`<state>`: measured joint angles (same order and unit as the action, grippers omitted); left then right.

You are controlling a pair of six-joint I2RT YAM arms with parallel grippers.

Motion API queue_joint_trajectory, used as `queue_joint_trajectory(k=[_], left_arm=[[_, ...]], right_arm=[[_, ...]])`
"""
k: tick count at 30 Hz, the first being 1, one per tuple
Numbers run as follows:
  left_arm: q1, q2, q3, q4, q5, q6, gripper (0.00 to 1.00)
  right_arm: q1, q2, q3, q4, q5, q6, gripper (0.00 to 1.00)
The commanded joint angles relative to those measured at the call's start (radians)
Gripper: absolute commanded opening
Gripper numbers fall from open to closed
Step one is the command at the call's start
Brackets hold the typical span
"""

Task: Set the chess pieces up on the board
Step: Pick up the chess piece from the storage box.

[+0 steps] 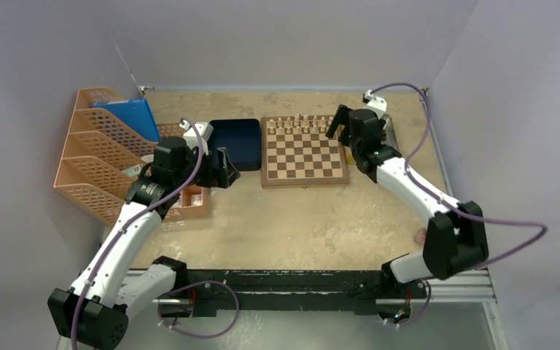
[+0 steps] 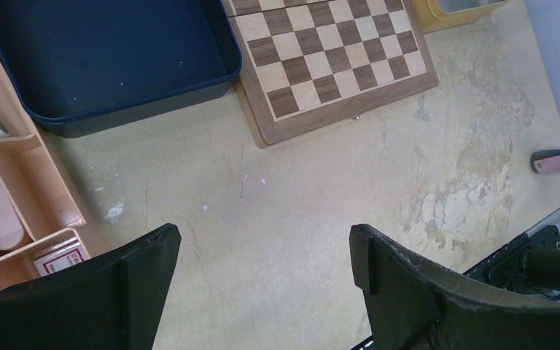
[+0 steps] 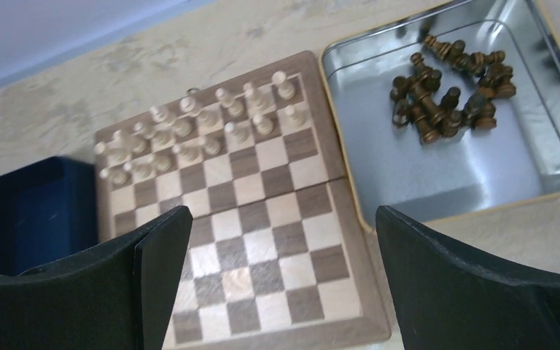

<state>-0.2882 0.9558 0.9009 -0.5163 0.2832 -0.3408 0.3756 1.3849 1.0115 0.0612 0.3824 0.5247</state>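
The desk (image 1: pixel 292 219) is pale tan, and it looks worn and patchy. Plain grey-white walls stand around it. In the top view, the board (image 1: pixel 304 153) lies in the upper middle of the picture. A dark blue tray (image 1: pixel 235 142) sits just beside it, to its left in the picture. Orange plastic racks (image 1: pixel 102 160) stand at the far left.

In the right wrist view, light-coloured pieces (image 3: pixel 204 135) stand in two rows on the upper part of the board. The dark chess pieces (image 3: pixel 445 87) lie in a heap in a silver tray (image 3: pixel 481 168) at the upper right of that view. That tray is just beside the board.

The left tool (image 2: pixel 262 244) is wide open and holds nothing. It hangs over bare desk, and a corner of the board shows at the top middle of its view. The right tool (image 3: pixel 283 222) is wide open too and holds nothing. It hangs over the lower part of the board in its view and touches nothing.
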Motion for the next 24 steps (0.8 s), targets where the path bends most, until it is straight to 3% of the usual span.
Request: queue_joint_trajectory(k=[1,3,7,13,19,24], left_arm=[[-0.002,-0.017,0.012,0.037,0.016,-0.015,0.86],[-0.001,-0.011,0.013,0.031,0.012,-0.014,0.86],[-0.002,-0.017,0.002,0.029,0.003,-0.007,0.86],[-0.010,-0.007,-0.003,0.029,-0.006,-0.007,0.86],[-0.017,-0.005,-0.003,0.023,-0.016,-0.004,0.85],[-0.017,-0.011,-0.003,0.018,-0.042,-0.003,0.85]], right_arm=[[-0.040,0.110,0.125,0.030,0.116,-0.073,0.97],[-0.073,0.166,0.151,0.030,0.105,-0.101,0.88],[-0.162,0.274,0.186,0.029,0.075,-0.125,0.54],[-0.262,0.380,0.204,0.063,0.036,-0.145,0.30],[-0.284,0.449,0.252,0.074,0.072,-0.174,0.27],[-0.300,0.482,0.277,0.076,0.085,-0.198,0.34]])
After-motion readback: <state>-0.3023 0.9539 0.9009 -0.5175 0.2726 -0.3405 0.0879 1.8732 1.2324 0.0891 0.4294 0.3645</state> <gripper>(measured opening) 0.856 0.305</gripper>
